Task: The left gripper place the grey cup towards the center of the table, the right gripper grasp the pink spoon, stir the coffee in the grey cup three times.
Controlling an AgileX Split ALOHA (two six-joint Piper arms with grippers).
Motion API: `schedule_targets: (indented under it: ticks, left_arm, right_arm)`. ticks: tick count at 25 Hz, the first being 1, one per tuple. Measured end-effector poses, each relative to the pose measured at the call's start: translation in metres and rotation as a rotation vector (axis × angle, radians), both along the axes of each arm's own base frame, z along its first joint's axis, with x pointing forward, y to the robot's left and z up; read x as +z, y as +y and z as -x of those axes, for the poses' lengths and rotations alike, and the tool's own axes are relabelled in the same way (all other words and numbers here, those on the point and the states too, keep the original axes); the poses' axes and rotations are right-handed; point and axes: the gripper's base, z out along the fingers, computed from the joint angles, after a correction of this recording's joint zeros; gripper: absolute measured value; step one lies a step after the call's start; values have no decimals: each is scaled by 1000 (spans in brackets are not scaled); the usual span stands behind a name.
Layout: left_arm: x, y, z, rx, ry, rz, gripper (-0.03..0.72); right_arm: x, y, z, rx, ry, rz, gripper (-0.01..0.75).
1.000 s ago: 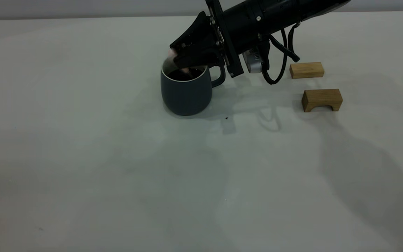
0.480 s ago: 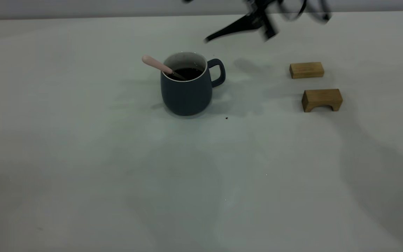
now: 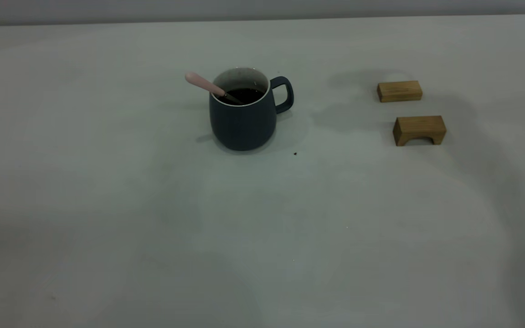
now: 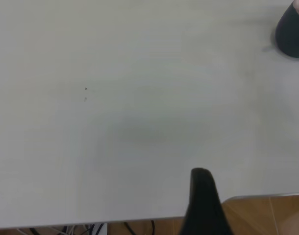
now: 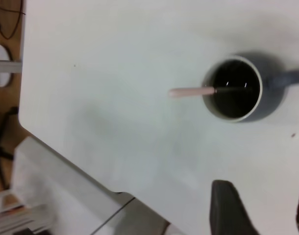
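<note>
Right gripper [image 5: 263, 200]: spread open, holding nothing, raised well clear of the grey cup [image 3: 243, 119]; out of the exterior view.

Left gripper [image 4: 202, 196]: parked far from the cup, near the table [image 3: 262, 218] edge; open, holding nothing.

Grey cup: upright on the table toward its middle, loop handle [image 3: 284, 93] turned to the side facing the two wooden blocks. Judged heavy for its size, rigid ceramic, matte outside, breakable if knocked. Filled partway with coffee [image 3: 244, 94], so liable to slop if tilted or jolted. Best taken across the body, or by the loop if kept level.

Pink spoon [image 3: 204, 83]: bowl sunk in the coffee, stem leaning on the cup rim, pink handle jutting up and out on the side opposite the cup's loop. Judged light, stiff, slim and smooth, so prone to pivot or slip in a loose pinch. Best pinched across the rounded pink end, clear of the rim.

Flat wooden block [image 3: 399, 91] and arched wooden block [image 3: 419, 129]: well apart from the cup, beyond its handle side, the flat one behind the arched one.

Stirring judged finished or paused, spoon left standing in the cup.
</note>
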Motion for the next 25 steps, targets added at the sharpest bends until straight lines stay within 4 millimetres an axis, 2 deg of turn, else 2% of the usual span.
schedule_targets:
  ticks: [3,5,7,10,15,18,25]
  left_arm:
    - [0,0,0,0,0,0,591]
    - [0,0,0,0,0,0,591]
    - [0,0,0,0,0,0,591]
    - [0,0,0,0,0,0,591]
    - [0,0,0,0,0,0,591]
    - [0,0,0,0,0,0,591]
    - [0,0,0,0,0,0,591]
  right_arm:
    - [40,-11,19,8,-114,52,293]
    - [58,-17,30,5,-166,102,253]
    - [71,-24,43,-21,-190,155,222]
    - [79,-36,66,-87,-175,244,200]
    - [74,-60,124,-132,-144,420,200]
    - [68,-73,170,-132,-146,502,201]
    - [38,-95,273,-133,-172,587,208]
